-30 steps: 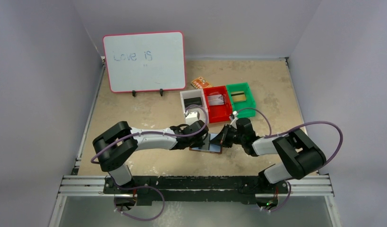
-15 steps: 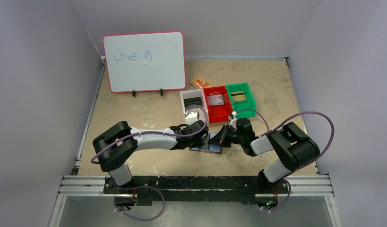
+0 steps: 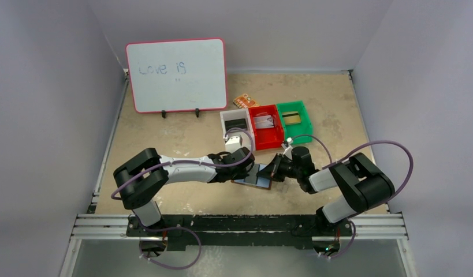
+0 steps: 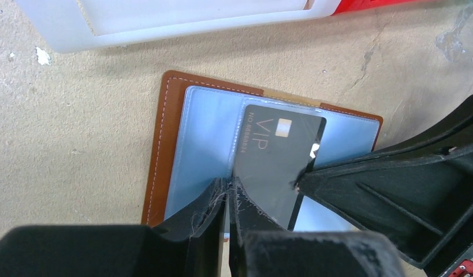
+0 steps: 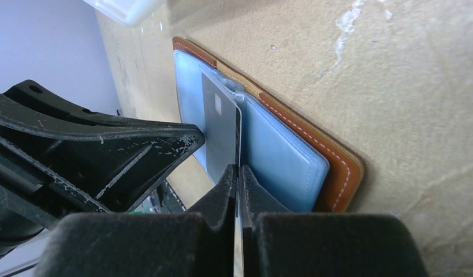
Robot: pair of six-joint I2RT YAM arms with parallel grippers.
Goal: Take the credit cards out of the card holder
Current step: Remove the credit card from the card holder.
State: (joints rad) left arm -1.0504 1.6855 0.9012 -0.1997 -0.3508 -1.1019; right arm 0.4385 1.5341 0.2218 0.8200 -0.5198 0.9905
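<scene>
Right claw (image 5: 238,173) pinched tight on the near edge of a black credit card (image 4: 274,156), fingers fully together on it in the right wrist view. The card is printed VIP with a small chip and sits partly out of a clear pocket, its far end under the plastic. Left claw (image 4: 228,187) is narrow, with only a slit between the fingers, and clamps the pale blue clear pocket leaf right at the card's left edge. The two claws come in from opposite sides with their tips close together over the card. The card holder (image 4: 156,150) lies open and flat on the table (image 4: 78,144), brown leather-look with white stitching on its rim and blue-grey pockets facing up. It is just in front of the white bin (image 4: 164,17), near it but not touching. In the top view the holder lies between the two arms, close to the table's near half. Behind it stand three bins in a row: white, then a red bin (image 3: 265,124), then a green bin (image 3: 294,115), touching side by side. The white one holds a dark card (image 3: 237,122), the red a silvery card (image 3: 266,120), the green an olive card (image 3: 290,115); details too small to read. An orange packet (image 3: 242,101) lies behind the bins. A whiteboard (image 3: 177,75) with a pink frame stands at the far left, "Love is" handwritten on it.
</scene>
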